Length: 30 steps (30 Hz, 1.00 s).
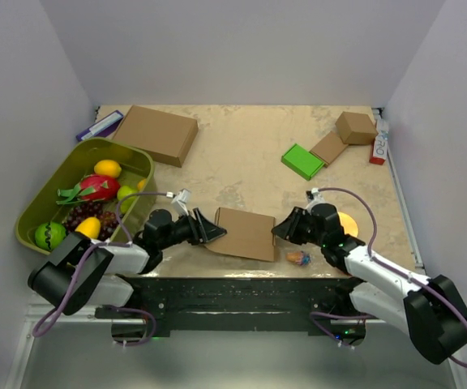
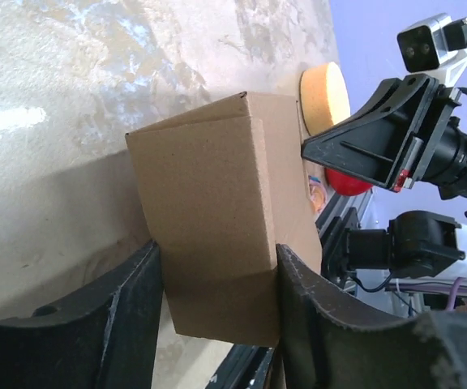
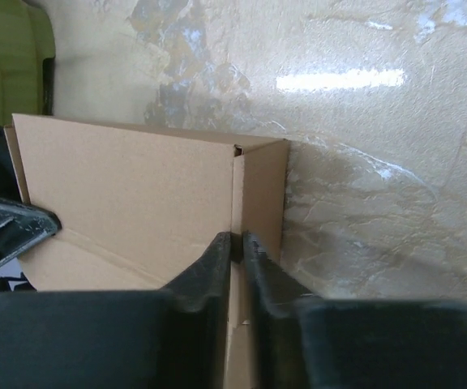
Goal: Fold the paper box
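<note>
The paper box is a slim brown cardboard mailer held up off the table near the front edge, between my two arms. My left gripper straddles its left end; in the left wrist view the box sits between both fingers, which press its sides. My right gripper is at the box's right end. In the right wrist view its fingers are pinched almost together on the box's upright end wall. The box's top panel has a diagonal crease.
A green bin of fruit stands at the left. A larger brown box lies at the back left. A green block, a flat brown piece and a small cube box lie back right. An orange disc and a small sweet lie by the right arm.
</note>
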Each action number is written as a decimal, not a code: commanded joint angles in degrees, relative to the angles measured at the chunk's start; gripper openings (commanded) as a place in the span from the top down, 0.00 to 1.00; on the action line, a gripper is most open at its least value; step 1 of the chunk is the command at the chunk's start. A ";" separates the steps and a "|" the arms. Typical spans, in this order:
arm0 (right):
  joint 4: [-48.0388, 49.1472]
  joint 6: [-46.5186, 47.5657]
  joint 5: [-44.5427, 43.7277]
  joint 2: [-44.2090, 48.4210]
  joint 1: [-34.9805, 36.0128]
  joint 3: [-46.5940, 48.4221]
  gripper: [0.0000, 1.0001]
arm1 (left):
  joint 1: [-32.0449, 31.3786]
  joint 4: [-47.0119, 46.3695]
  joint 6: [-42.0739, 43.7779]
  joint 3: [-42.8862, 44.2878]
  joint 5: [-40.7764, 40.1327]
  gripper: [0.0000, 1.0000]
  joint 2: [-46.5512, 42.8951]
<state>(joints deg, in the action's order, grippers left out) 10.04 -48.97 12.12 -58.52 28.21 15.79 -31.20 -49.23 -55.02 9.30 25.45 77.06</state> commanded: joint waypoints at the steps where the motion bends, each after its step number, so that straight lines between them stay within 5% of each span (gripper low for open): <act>1: -6.26 7.83 -1.40 4.71 0.27 3.27 0.58 | -1.14 -6.94 -2.81 1.86 1.71 0.63 -0.76; 4: -9.33 12.92 -4.63 8.50 2.81 7.56 0.28 | -1.05 -3.42 -2.55 3.35 2.14 0.69 -1.64; 9: -14.68 23.56 -20.79 9.75 21.92 16.97 0.12 | 1.75 5.01 -2.28 7.30 8.45 0.72 -1.74; 10: -15.48 24.79 -23.00 8.18 24.24 20.04 0.02 | 2.37 6.59 -2.02 8.88 9.52 0.72 -1.65; 17: -17.77 34.19 -45.93 -5.53 48.48 28.50 0.01 | 8.25 17.67 -2.01 10.92 18.66 0.72 -1.65; 21: -21.20 35.96 -59.80 -14.94 53.96 33.24 0.01 | 11.16 21.89 -1.85 10.47 21.91 0.74 -4.10; 30: -22.34 36.49 -71.17 -26.37 58.45 36.85 0.01 | 15.20 31.82 -0.88 10.48 26.75 0.76 -9.46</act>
<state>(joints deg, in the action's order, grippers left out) -10.74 -12.73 -48.07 -82.94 86.06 49.23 -17.78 -23.73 -56.34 19.09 47.64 70.19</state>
